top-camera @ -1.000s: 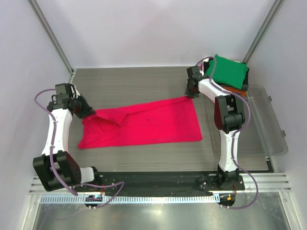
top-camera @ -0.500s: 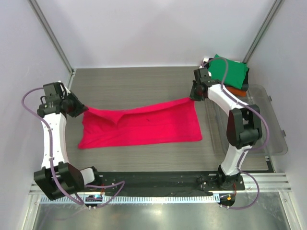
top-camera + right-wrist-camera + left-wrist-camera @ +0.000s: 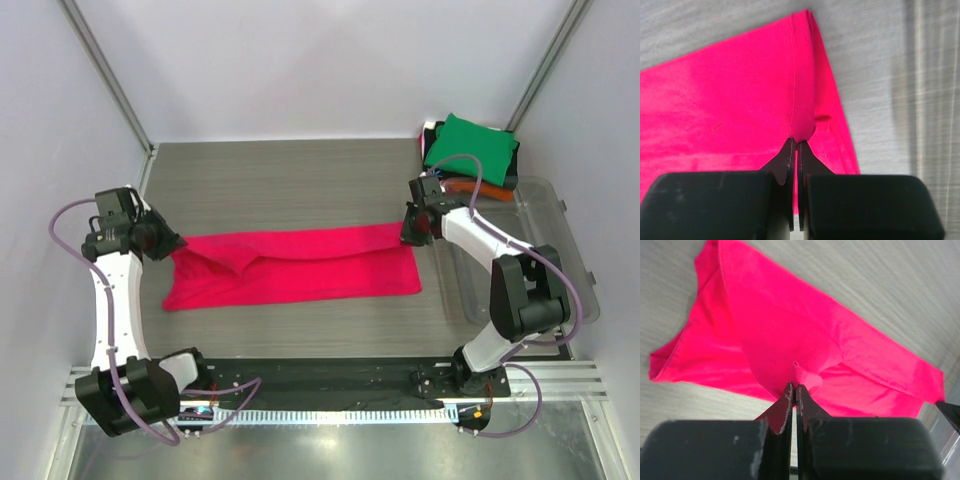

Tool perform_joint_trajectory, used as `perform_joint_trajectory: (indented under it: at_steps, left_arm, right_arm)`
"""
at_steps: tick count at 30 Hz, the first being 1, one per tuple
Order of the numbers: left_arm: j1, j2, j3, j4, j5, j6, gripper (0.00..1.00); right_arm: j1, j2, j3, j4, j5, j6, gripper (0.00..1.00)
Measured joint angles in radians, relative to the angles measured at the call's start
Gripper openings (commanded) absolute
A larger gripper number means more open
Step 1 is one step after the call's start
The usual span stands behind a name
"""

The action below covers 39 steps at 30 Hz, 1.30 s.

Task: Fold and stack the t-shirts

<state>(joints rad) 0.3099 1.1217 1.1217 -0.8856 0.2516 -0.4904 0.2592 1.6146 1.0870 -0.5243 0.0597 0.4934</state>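
Pink shirt (image 3: 300, 275) stretched across the table (image 3: 300, 180), a gripper on each far corner.

Its long axis runs left to right, with the squared end on the right just beside the clear bin (image 3: 565, 270). The far edge is raised off the table. A green shirt (image 3: 470, 148) tops a stack at the far right corner, and the pieces under it are mostly hidden. The left gripper (image 3: 172, 243) and right gripper (image 3: 408, 232) are each pinched tight on pink cloth.
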Motion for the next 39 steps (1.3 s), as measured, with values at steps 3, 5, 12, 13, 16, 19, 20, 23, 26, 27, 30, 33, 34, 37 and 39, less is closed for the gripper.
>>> perform_joint_trajectory:
  at_steps: [3,5,12,13,16,19,20,23,26,27,30,33,34,37,39]
  left_arm:
    - [0.0,-0.026,-0.029,-0.007,-0.024,0.0,0.0]
    - [0.0,-0.047,-0.051,-0.01,-0.037,0.0,0.0]
    - [0.0,-0.103,-0.126,-0.036,-0.098,-0.015,0.72]
    - [0.0,-0.109,-0.13,-0.041,-0.111,-0.022,0.8]
    - [0.0,-0.128,-0.131,-0.051,-0.143,-0.035,0.81]
    - [0.0,-0.136,-0.13,-0.048,-0.147,-0.041,0.79]
    - [0.0,-0.136,-0.133,-0.041,-0.14,-0.047,0.78]
    - [0.0,-0.138,-0.182,0.011,-0.101,-0.076,0.75]
    - [-0.03,-0.116,-0.267,0.074,-0.086,-0.109,0.74]
    - [-0.047,-0.097,-0.286,0.087,-0.087,-0.118,0.73]
    - [-0.117,0.004,-0.331,0.144,-0.09,-0.146,0.72]
    - [-0.15,0.135,-0.349,0.216,-0.086,-0.171,0.7]
    - [-0.151,0.176,-0.349,0.235,-0.085,-0.18,0.69]
    - [-0.151,0.298,-0.345,0.29,-0.085,-0.204,0.68]
    - [-0.152,0.353,-0.333,0.306,-0.086,-0.217,0.67]
  right_arm:
    - [0.003,-0.034,-0.045,0.011,-0.005,0.011,0.01]
    - [0.003,-0.054,-0.069,0.014,-0.007,0.017,0.01]
    - [0.003,-0.103,-0.134,0.011,-0.013,0.039,0.74]
    - [0.003,-0.103,-0.135,0.001,-0.006,0.035,0.77]
    - [0.003,-0.117,-0.135,-0.031,0.023,0.036,0.79]
    - [0.003,-0.147,-0.129,-0.055,0.04,0.035,0.78]
    - [0.005,-0.153,-0.12,-0.06,0.037,0.034,0.78]
    - [0.02,-0.142,-0.058,-0.067,0.016,0.024,0.76]
    - [0.061,-0.076,0.031,-0.054,-0.017,0.005,0.76]
    - [0.076,-0.045,0.059,-0.045,-0.026,-0.001,0.76]
    - [0.117,0.058,0.116,-0.011,-0.051,-0.018,0.75]
    - [0.137,0.135,0.121,-0.007,-0.063,-0.026,0.75]
    - [0.137,0.158,0.12,-0.01,-0.062,-0.027,0.75]
    - [0.136,0.186,0.101,-0.01,-0.044,-0.028,0.74]
    - [0.135,0.185,0.077,-0.01,-0.029,-0.026,0.74]
